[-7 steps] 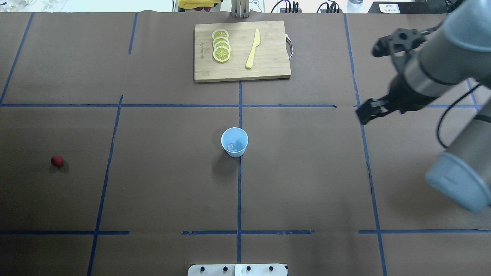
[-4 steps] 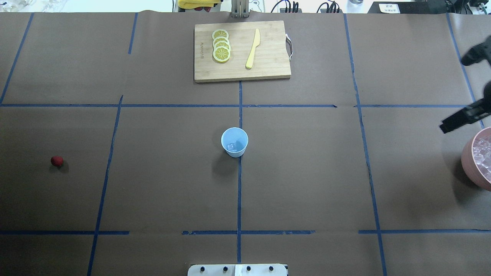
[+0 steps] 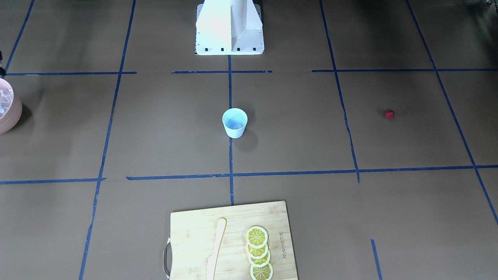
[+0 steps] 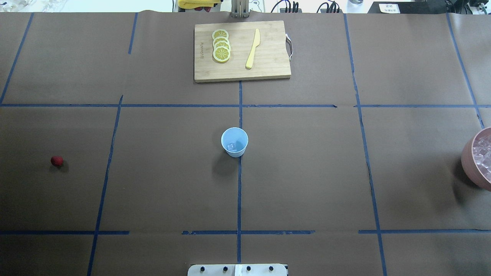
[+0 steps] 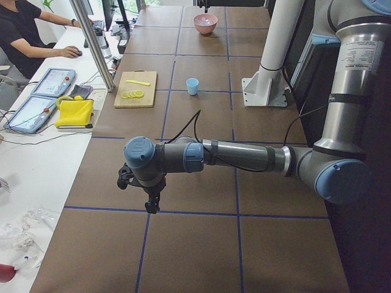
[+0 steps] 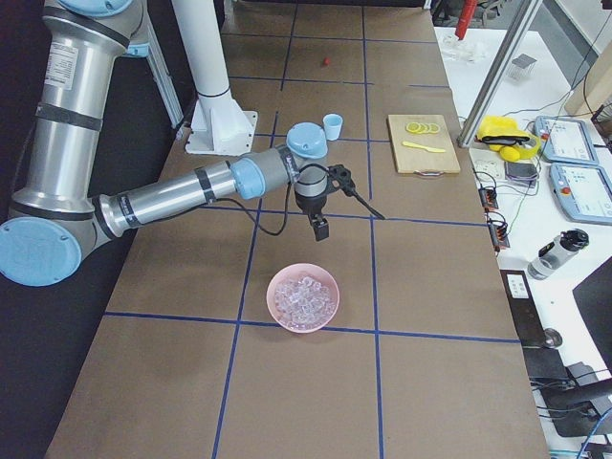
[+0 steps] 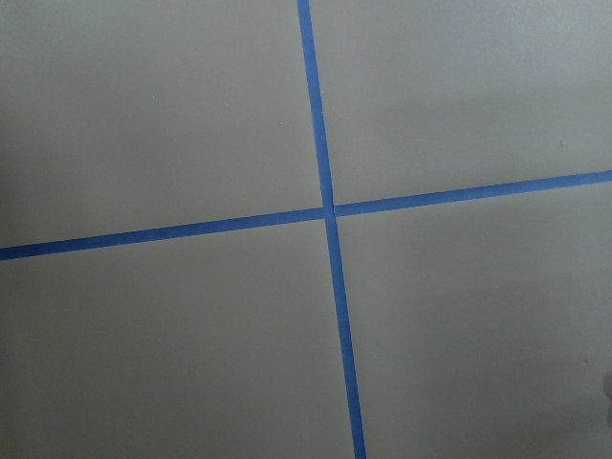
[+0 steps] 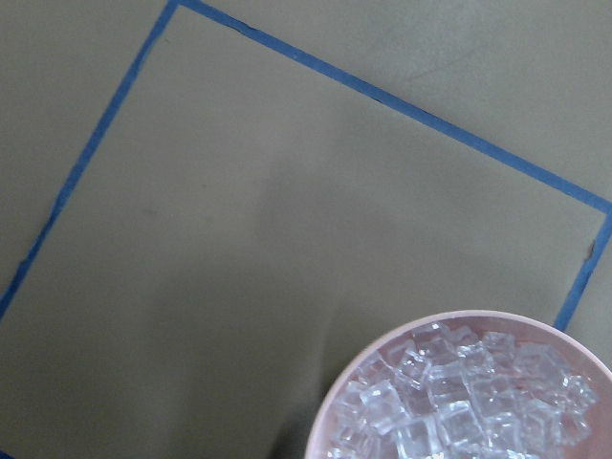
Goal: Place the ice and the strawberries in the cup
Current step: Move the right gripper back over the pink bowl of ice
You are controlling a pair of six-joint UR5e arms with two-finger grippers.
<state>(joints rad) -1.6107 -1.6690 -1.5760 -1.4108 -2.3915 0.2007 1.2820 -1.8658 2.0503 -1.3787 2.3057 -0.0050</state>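
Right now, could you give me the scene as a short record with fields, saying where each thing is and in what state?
cup: upright, table centre, ice cube inside
strawberry: on the table, far on the robot's left, not in the cup
pink bowl: robot's right, holds many ice cubes
cutting board: far side, carries lemon slices and yellow knife
left gripper: over bare table, state unclear
right gripper: near the bowl, state unclear

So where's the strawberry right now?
The strawberry lies alone on the table, far left in the overhead view, well left of the blue cup at centre.
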